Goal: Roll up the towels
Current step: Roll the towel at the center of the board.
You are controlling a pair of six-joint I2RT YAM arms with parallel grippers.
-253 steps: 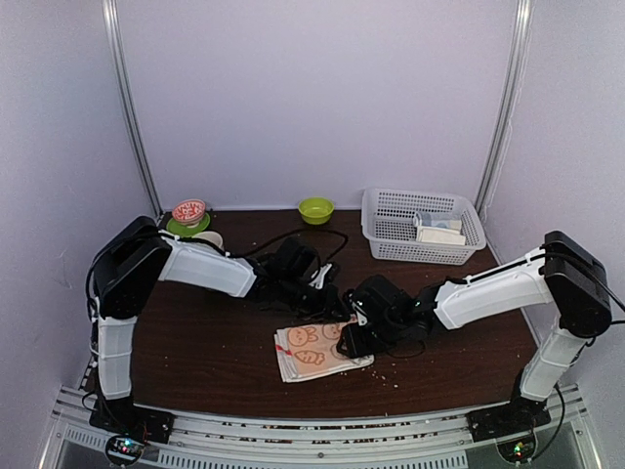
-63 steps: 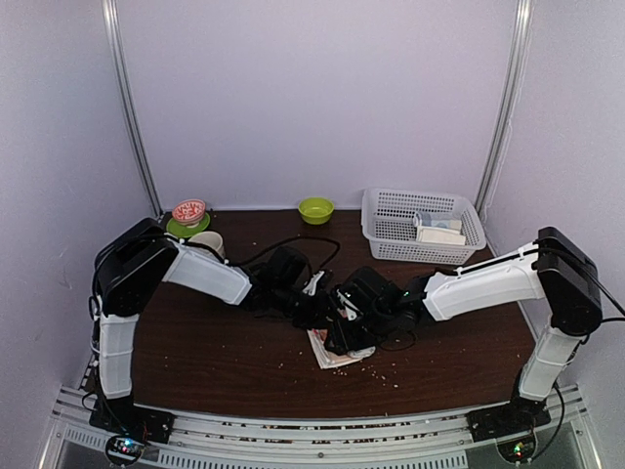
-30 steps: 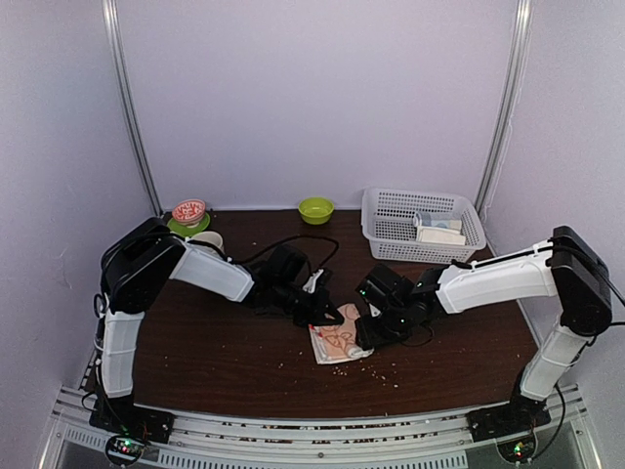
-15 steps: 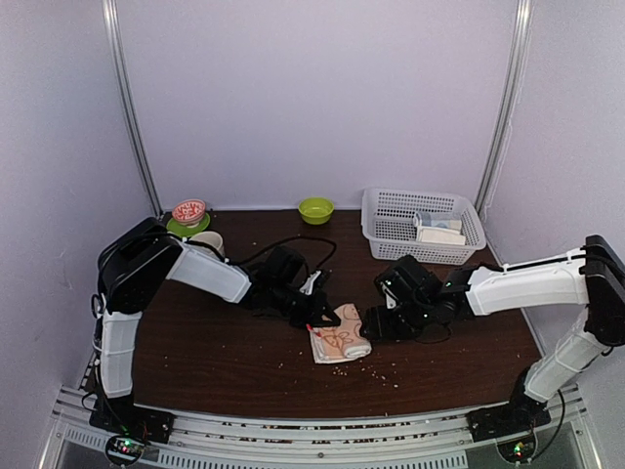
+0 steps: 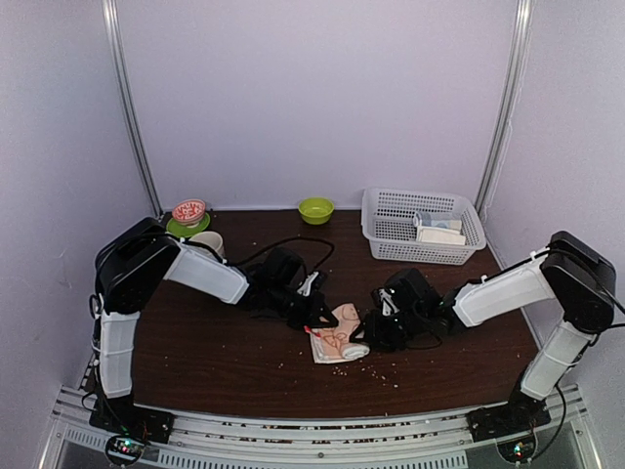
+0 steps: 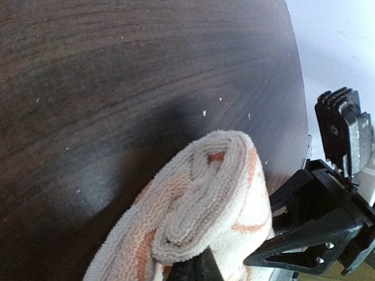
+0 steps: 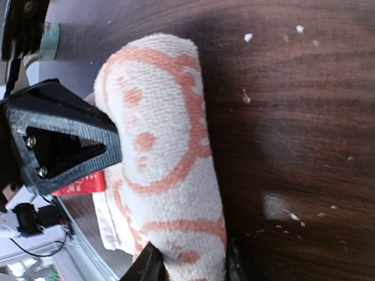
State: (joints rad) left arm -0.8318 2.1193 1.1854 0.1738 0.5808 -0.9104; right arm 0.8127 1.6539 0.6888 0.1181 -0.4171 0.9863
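I roll the towel (image 5: 340,332): left fingers (image 6: 196,272) pinch its 10 o'clock edge, right fingers (image 7: 147,266) hug it. Next, roll tighter.

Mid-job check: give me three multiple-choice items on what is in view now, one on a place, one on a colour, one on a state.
1. Where does the white basket stand?
A. far right of the table
B. near left corner
C. centre front

2. What colour is the small bowl at the back centre?
A. red
B. green
C. blue

3. The rabbit towel is:
A. spread flat
B. partly rolled
C. inside the basket

Answers:
1 A, it sits by the right rear edge.
2 B, it shows lime green from above.
3 B, the right wrist view shows a roll with a flat layer still beside it.
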